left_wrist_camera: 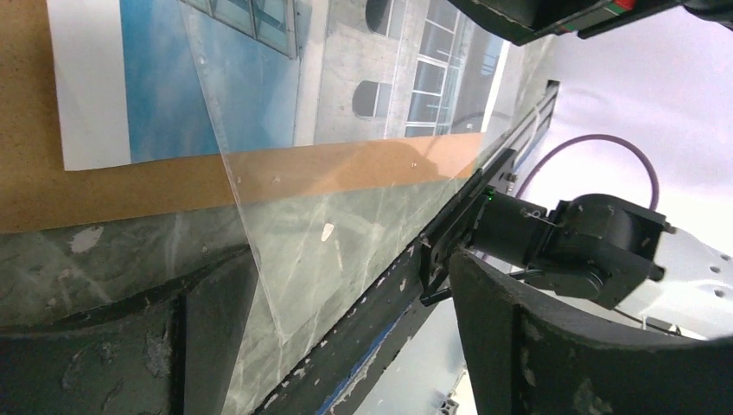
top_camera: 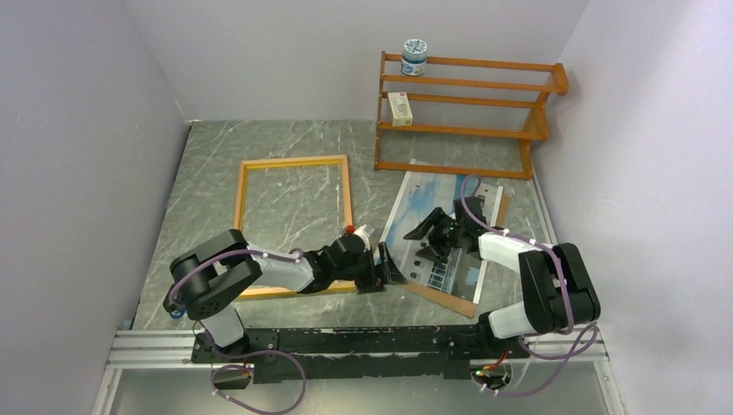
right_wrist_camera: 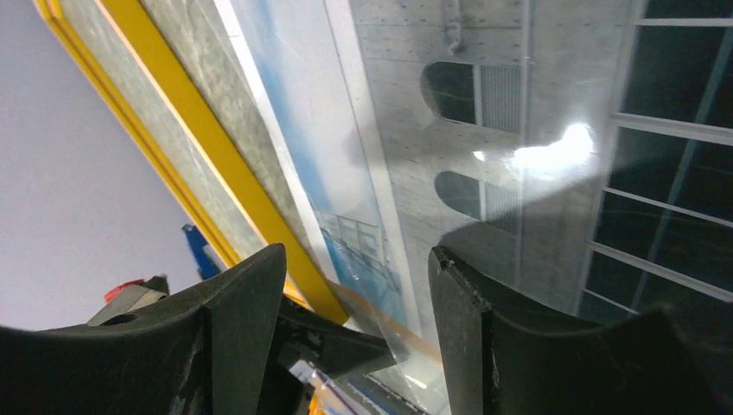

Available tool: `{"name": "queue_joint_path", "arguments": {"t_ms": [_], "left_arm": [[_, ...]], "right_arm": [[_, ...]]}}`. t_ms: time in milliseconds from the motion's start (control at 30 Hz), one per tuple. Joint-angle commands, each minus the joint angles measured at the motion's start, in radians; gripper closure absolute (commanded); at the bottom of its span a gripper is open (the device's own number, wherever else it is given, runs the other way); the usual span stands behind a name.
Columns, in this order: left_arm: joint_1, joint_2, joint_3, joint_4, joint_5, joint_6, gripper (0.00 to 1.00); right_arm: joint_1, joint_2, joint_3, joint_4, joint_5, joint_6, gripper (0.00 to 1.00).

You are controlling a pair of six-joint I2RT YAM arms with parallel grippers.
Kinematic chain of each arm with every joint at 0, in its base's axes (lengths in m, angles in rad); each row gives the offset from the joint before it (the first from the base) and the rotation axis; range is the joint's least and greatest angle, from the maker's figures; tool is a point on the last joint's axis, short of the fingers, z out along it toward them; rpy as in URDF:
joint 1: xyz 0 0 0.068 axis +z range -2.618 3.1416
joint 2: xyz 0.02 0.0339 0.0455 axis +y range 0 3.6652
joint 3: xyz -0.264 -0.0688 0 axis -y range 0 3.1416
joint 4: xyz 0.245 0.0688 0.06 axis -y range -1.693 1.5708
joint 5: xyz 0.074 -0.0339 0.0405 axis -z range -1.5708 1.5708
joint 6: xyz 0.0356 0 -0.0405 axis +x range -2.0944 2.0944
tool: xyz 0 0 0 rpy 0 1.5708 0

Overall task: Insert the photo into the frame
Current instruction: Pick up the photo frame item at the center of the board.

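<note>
The frame lies flat at the left-centre of the table, and its yellow edge shows in the right wrist view. The photo lies face up at the right-centre on a brown backing board, with a clear sheet over it. My left gripper is low at the photo's near-left side and open. The clear sheet's corner lies between its fingers, apart from both. My right gripper is open and empty just above the photo.
An orange-brown shelf rack stands at the back right with a jar on top and a small box on a shelf. Walls close in left, right and back. The arms' mounting rail runs along the near edge.
</note>
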Motion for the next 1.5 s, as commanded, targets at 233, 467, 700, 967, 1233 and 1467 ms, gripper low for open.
{"name": "queue_joint_path", "arguments": {"t_ms": [233, 467, 700, 967, 1233, 1467], "left_arm": [[0.028, 0.142, -0.148, 0.602, 0.131, -0.104, 0.25], [0.032, 0.195, -0.152, 0.692, 0.085, -0.159, 0.35], [0.043, 0.140, -0.108, 0.566, 0.049, -0.137, 0.51], [0.070, 0.078, -0.070, 0.410, 0.088, -0.088, 0.86], [0.073, -0.034, 0.008, 0.064, 0.099, 0.015, 0.97], [0.117, -0.238, 0.063, -0.310, 0.083, 0.160, 0.98]], "right_arm": [[0.008, 0.190, -0.127, -0.085, 0.104, -0.011, 0.35], [0.008, 0.194, -0.133, -0.080, 0.109, -0.014, 0.37], [0.007, 0.185, -0.139, -0.066, 0.099, -0.009, 0.40], [0.008, 0.060, -0.102, -0.134, 0.110, -0.030, 0.38], [0.007, -0.176, -0.002, -0.301, 0.174, -0.080, 0.32], [0.010, -0.293, 0.103, -0.394, 0.240, -0.213, 0.29]]}}
